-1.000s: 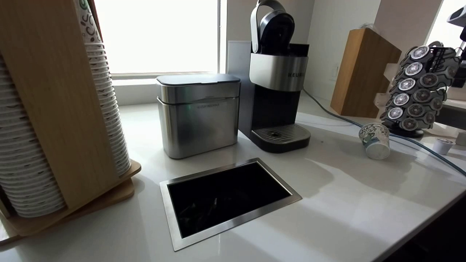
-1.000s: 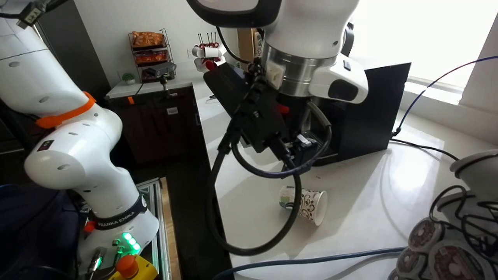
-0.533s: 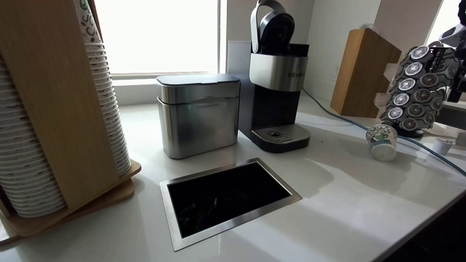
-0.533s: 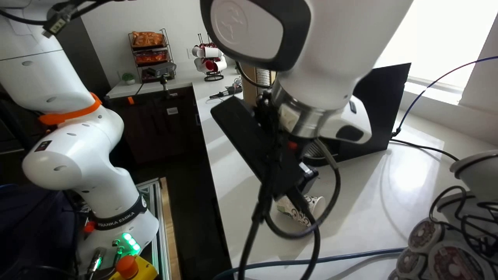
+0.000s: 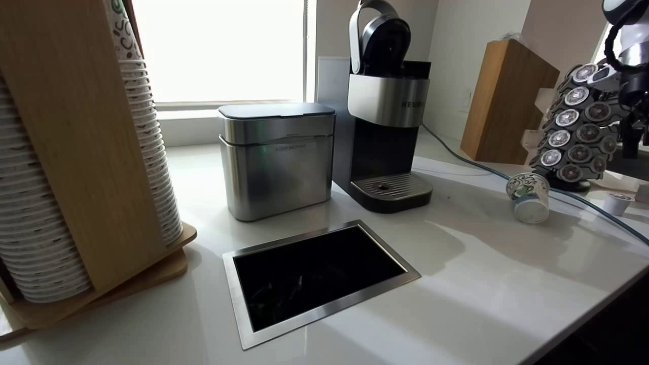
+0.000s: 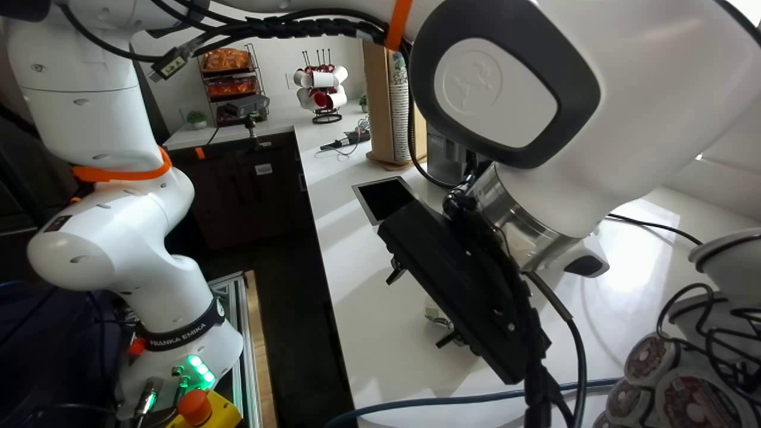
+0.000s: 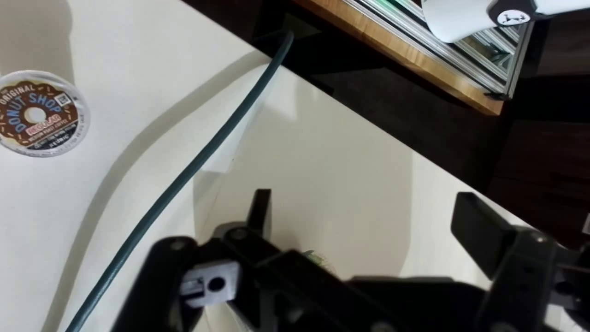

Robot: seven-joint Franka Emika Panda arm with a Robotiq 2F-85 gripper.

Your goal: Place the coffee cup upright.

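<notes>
The coffee cup (image 5: 530,195), a white paper cup with a leaf pattern, lies on its side on the counter. In an exterior view it is mostly hidden behind my gripper; only a bit of the cup (image 6: 436,310) shows. In the wrist view a small green printed patch of the cup (image 7: 315,258) shows past the gripper's black linkage. My gripper (image 7: 364,205) is open and empty, its fingers (image 7: 479,230) wide apart above the counter. In an exterior view the gripper (image 6: 415,310) hangs tilted above and beside the cup, not touching it as far as I can tell.
A coffee pod (image 7: 41,113) stands on the counter beyond a dark cable (image 7: 198,161). A black coffee machine (image 5: 388,147), a metal canister (image 5: 276,167), a recessed bin opening (image 5: 410,276) and a pod rack (image 5: 583,121) stand around. The counter's front edge (image 7: 368,124) is near.
The arm has come down and toward the camera in an exterior view, and the gripper has turned. It covers more of the cup. The cup has rolled slightly on its side.
</notes>
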